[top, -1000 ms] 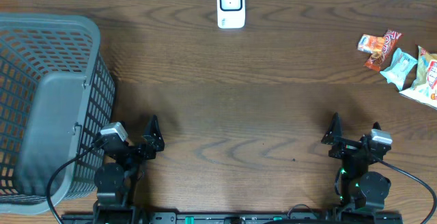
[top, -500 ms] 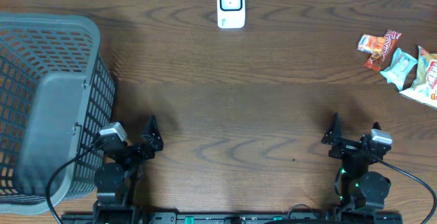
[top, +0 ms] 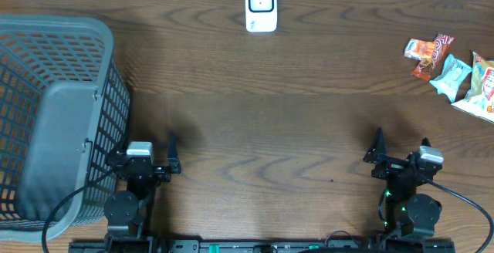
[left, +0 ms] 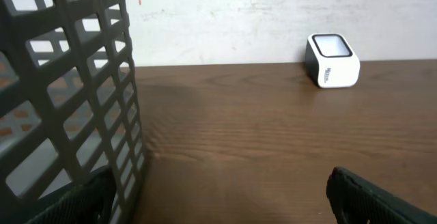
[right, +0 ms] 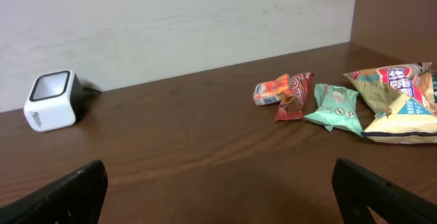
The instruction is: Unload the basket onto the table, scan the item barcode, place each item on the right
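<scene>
Wooden table (top: pixel 293 114) holds snack packets (right: pixel 331 104) ahead-right of the right gripper (top: pixel 401 149), jaws wide open; the left gripper (top: pixel 145 159) gapes too. Overlapping packets could cause a double pick.

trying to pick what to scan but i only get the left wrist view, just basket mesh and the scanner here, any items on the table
Observer: Yes, a cluster of snack packets lies near the far right edge of the table, outside your view.
Operator: is the right arm free to grab one
Observer: Yes, the right arm's fingers stand wide open with nothing between them.
</scene>
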Robot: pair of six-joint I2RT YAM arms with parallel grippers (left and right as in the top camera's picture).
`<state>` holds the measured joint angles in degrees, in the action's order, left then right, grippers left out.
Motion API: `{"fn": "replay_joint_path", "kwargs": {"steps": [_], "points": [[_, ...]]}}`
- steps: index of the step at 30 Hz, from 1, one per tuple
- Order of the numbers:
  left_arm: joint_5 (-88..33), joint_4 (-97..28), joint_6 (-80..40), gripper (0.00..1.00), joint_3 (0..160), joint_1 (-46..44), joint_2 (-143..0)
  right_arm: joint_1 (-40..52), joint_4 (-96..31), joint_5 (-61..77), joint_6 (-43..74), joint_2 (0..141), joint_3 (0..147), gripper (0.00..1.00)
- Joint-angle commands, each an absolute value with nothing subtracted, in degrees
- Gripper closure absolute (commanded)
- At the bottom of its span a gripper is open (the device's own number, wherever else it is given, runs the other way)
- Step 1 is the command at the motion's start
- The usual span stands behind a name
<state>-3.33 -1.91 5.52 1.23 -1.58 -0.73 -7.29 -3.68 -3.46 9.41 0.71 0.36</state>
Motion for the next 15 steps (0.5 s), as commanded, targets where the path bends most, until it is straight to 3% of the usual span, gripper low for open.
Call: {"fn": "replay_joint_path", "kwargs": {"steps": [1, 15], "points": [[-4.75, -3.86, 10.02, 0.02, 0.23, -2.0, -0.1, -7.51, -3.88, -4.16, 8.71, 0.34, 0.32, 0.01], [-3.38, -4.01, 6.81, 0.02, 0.23, -2.31, -0.1, -7.51, -3.88, -4.16, 8.71, 0.36, 0.32, 0.01]]}}
